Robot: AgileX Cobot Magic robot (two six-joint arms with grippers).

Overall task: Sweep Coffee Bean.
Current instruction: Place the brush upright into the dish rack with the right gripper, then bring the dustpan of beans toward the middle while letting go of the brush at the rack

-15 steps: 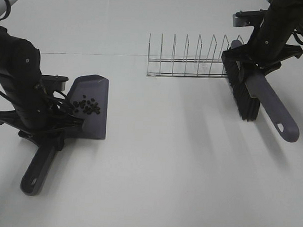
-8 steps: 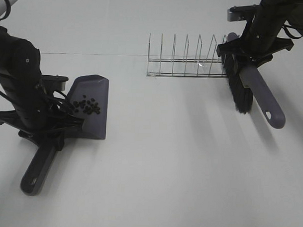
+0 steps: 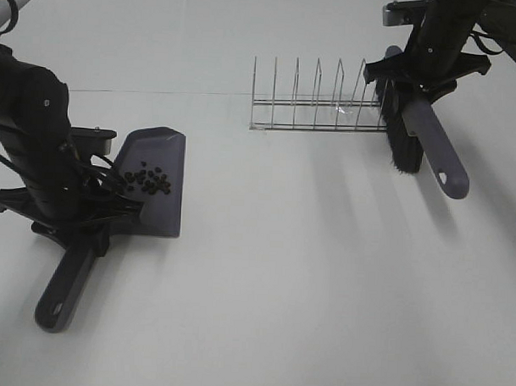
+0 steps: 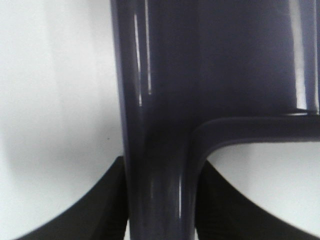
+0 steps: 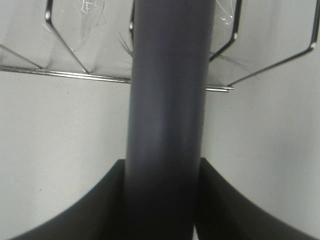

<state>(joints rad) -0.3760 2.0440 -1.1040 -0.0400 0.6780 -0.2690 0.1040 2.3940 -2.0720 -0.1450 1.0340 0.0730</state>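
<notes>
From the high camera, the coffee beans (image 3: 148,181) are sitting in a loose cluster on the dustpan (image 3: 163,202), which is resting flat on the white counter (image 3: 280,278). The left end effector (image 3: 83,221) is clamping the pan's handle. Well apart, the right end effector (image 3: 417,71) is holding the brush (image 3: 431,146), its bristles hanging just beside the end of the wire rack (image 3: 316,106).

The left wrist camera is showing dark fingers pressing both sides of the dustpan handle (image 4: 160,100), closed tight on it.

The right wrist camera is showing the same snug hold on the brush handle (image 5: 167,100), and the fingertips are in frame.

With the sweeping apparently finished, the pan is needing a level carry so no bean rolls off the lip. The bristles are needing a path clear of the rack's wires.
</notes>
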